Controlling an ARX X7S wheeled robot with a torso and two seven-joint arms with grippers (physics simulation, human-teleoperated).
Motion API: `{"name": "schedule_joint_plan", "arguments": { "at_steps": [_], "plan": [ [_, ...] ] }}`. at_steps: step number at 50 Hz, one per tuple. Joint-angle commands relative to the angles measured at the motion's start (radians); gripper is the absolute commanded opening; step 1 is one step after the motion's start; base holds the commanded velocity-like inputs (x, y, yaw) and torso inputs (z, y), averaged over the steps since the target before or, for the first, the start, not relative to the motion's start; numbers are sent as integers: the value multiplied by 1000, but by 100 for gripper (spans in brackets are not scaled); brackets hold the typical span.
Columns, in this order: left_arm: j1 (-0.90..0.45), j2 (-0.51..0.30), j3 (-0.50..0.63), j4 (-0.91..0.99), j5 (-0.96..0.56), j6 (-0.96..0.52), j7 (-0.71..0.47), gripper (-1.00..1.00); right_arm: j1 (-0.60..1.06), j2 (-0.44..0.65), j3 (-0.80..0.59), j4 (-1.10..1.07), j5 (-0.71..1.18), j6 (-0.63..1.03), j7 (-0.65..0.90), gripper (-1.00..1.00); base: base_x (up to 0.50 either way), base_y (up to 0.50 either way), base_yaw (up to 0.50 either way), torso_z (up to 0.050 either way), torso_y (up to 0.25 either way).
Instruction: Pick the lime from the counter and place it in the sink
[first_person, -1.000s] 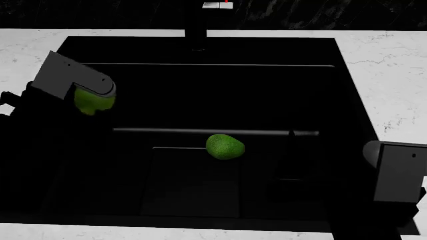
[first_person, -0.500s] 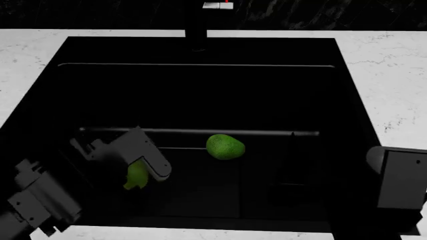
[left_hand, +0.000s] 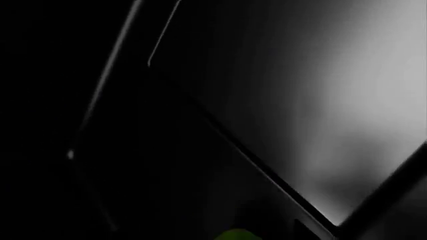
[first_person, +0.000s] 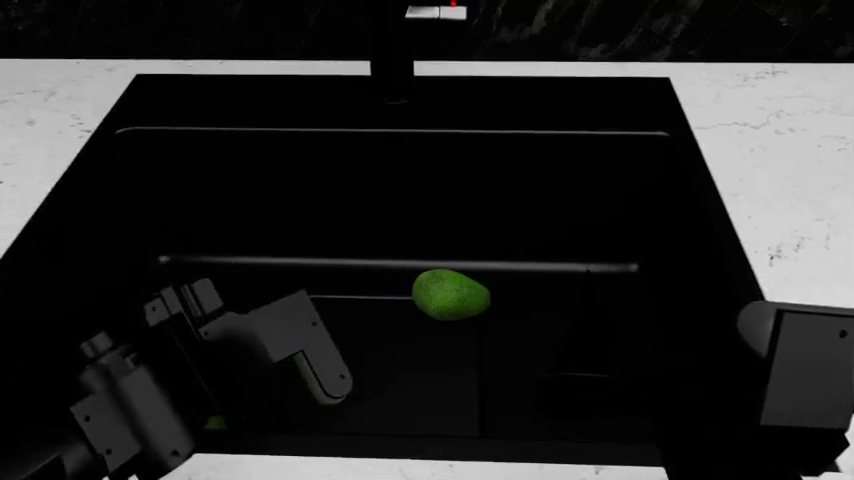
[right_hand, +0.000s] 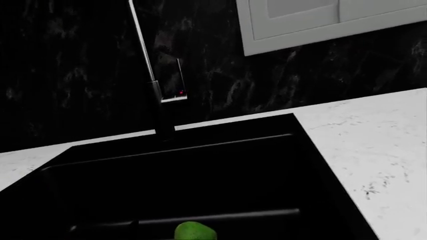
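The black sink (first_person: 400, 180) fills the head view, with white counter (first_person: 787, 150) on both sides. My left gripper (first_person: 304, 385) is low inside the basin at the front left. One grey finger (first_person: 324, 378) shows with nothing beside it. Of the lime, only a green sliver (first_person: 214, 423) shows under that arm, and a dim green edge shows in the left wrist view (left_hand: 237, 235). My right gripper (first_person: 583, 305) is a grey block at the basin's right rim, and its jaws are lost against the black.
A second green oval fruit (first_person: 450, 294) lies mid-basin just below the grey bar (first_person: 400, 264); it also shows in the right wrist view (right_hand: 195, 231). The black faucet (right_hand: 160, 110) stands at the back rim. Counter (right_hand: 373, 150) lies to the right.
My left arm swung from the sink's left rim down into the front left of the basin. The lime was plain beside the finger half a second ago and now barely shows.
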Motion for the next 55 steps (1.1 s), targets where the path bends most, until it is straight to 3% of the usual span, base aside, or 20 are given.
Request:
{"name": "schedule_joint_plan", "arguments": {
  "at_steps": [1,7,19,28,33,43,55],
  "plan": [
    [38,11,-13,-20,-61,13,13,100,-5,2,2,6,5,-12,1,100,0,0,0,0,0],
    [-1,2,-43,-9,-83,17,7,100,-3,3,1,12,8,-17,0,100,-2,0,0,0,0],
    [-158,-246,-288,418,-280,-126,-181,100,6,8,1,-3,26,-3,9,100,0,0,0,0,0],
    [-161,-414,-474,676,-420,-147,-338,100,9,10,-12,-2,29,-4,10,100,0,0,0,0,0],
    [-90,-540,-568,924,-517,-160,-470,100,3,12,-15,10,24,-17,7,100,0,0,0,0,0],
    [80,-720,-724,1283,-704,-110,-659,100,-5,13,-19,17,26,-33,2,100,0,0,0,-1,0],
    [335,-893,-801,1602,-769,38,-807,100,-32,10,-16,30,26,-67,-10,100,0,0,0,0,0]
  ]
}}
